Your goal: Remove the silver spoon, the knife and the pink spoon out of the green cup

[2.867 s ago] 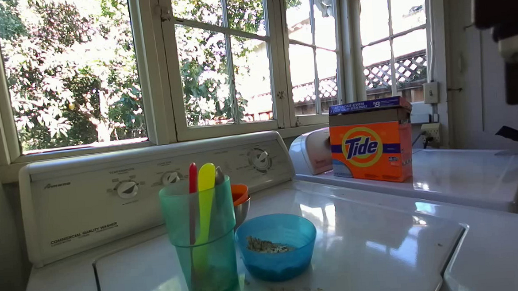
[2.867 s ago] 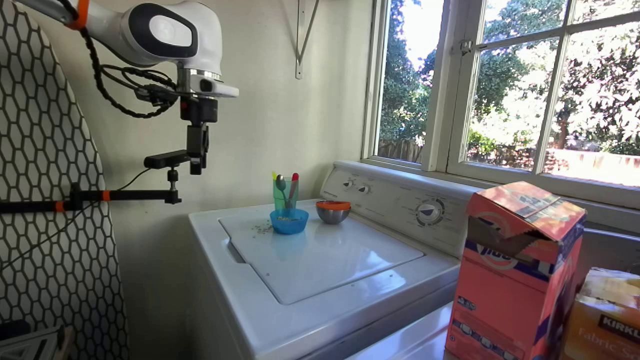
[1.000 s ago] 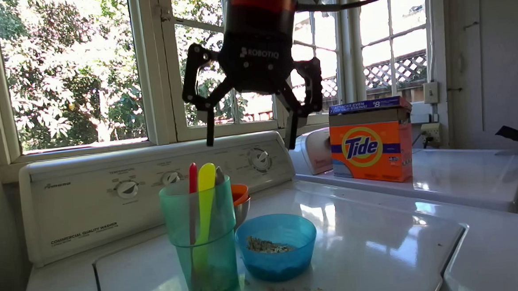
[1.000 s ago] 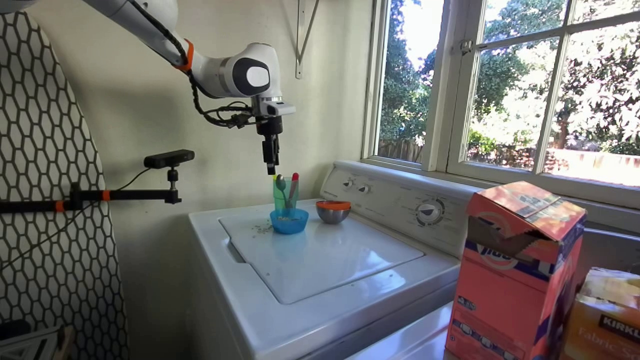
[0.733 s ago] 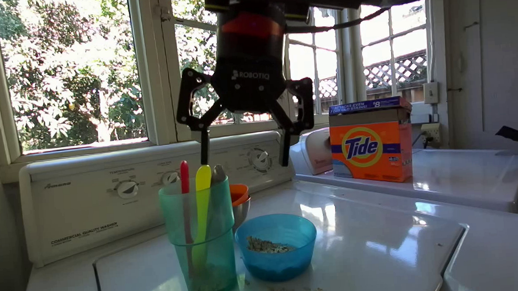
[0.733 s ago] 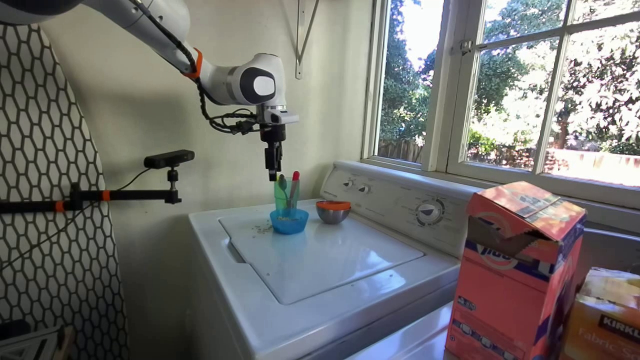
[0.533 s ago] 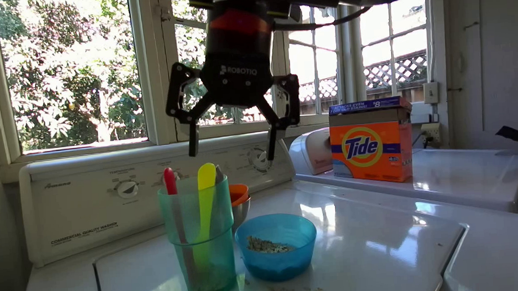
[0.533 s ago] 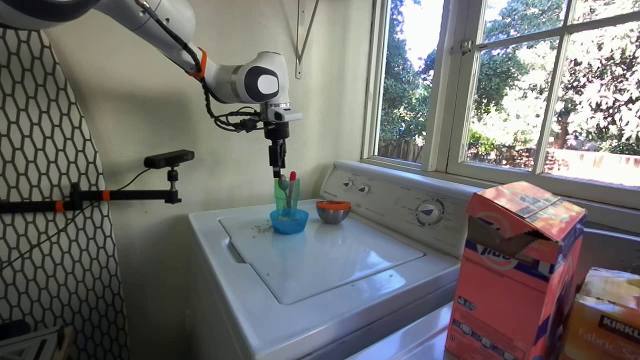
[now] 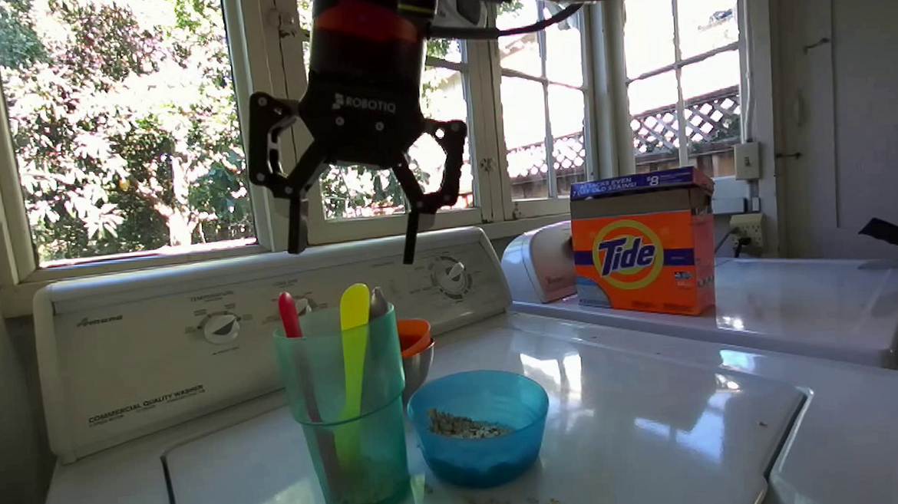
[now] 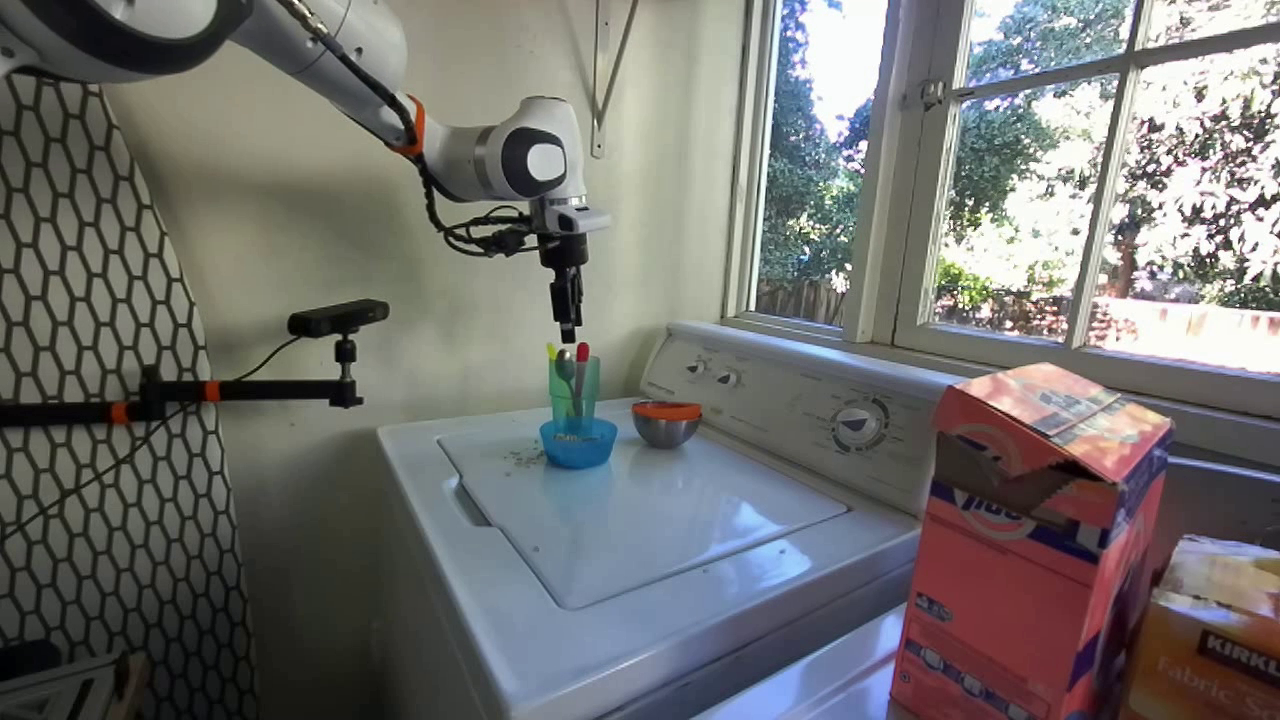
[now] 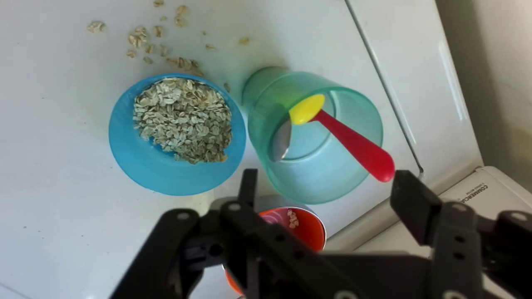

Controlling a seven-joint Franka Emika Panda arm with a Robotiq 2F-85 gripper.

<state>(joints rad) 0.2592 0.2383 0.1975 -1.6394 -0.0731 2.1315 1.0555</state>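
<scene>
The washer [image 10: 640, 540] is forming the bench, with its control panel [image 10: 790, 400] running along the back edge and a wall [image 10: 470, 330] standing beyond one side edge. A robot arm [image 10: 510, 160] is extending over the front edge. Beyond the other side edge, a Tide box [image 9: 644, 261] is standing on a neighbouring machine [image 9: 797, 295]. The gripper [image 9: 352, 256] is hanging above the green cup [image 9: 381, 432], its fingers [image 9: 411, 235] standing wide apart. The cup is standing upright near the wall-side edge; the blue bowl [image 9: 483, 461] is sitting just beside it, and a metal bowl [image 10: 665, 432] is resting near the back edge. The knife [image 9: 354, 307], pink spoon [image 11: 353, 145] and silver spoon [image 11: 282, 142] are leaning in the cup, tops showing above the rim, the pink one pointing toward the back corner by the wall. Oat flakes [image 11: 185, 118] are lying in the blue bowl.
</scene>
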